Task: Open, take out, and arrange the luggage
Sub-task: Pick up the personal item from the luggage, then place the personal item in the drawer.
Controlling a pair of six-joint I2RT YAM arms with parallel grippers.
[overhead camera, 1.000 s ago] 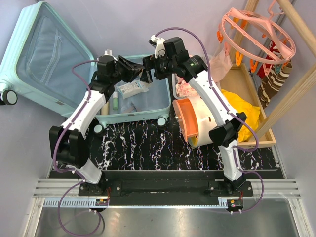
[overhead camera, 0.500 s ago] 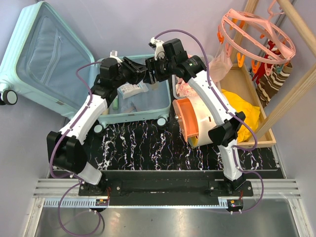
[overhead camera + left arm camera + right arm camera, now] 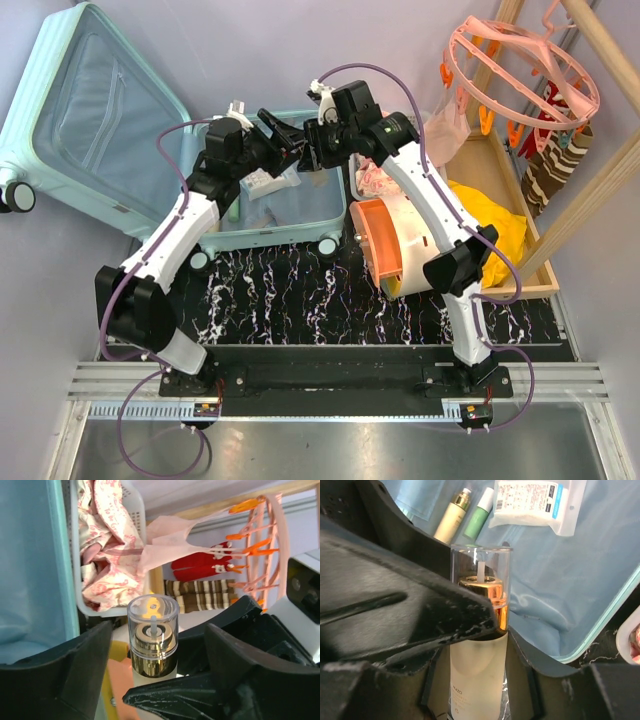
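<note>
The luggage [image 3: 90,110], a pale mint-blue hard-shell suitcase, lies open at the back left with its lid up and its lined base [image 3: 300,215] beside it. Above the base the two grippers meet. A frosted cream pump bottle [image 3: 477,665] with a gold collar and clear cap [image 3: 152,615] stands between them. My right gripper [image 3: 477,690] is shut on the bottle's body. My left gripper [image 3: 155,680] stands open around the same bottle, with a gap on each side. In the top view the left gripper [image 3: 285,135] and right gripper [image 3: 312,147] overlap.
In the luggage lie a white packet [image 3: 530,502], a green bottle [image 3: 479,512] and a gold-capped bottle [image 3: 452,515]. A white mesh basket [image 3: 352,188] of pink clothes, a cream cylinder with an orange end [image 3: 385,240], yellow cloth [image 3: 490,225] and a pink hanger [image 3: 520,65] are at the right.
The left arm brought the bottle right to the right gripper. The right gripper closed on it and the left gripper opened.
</note>
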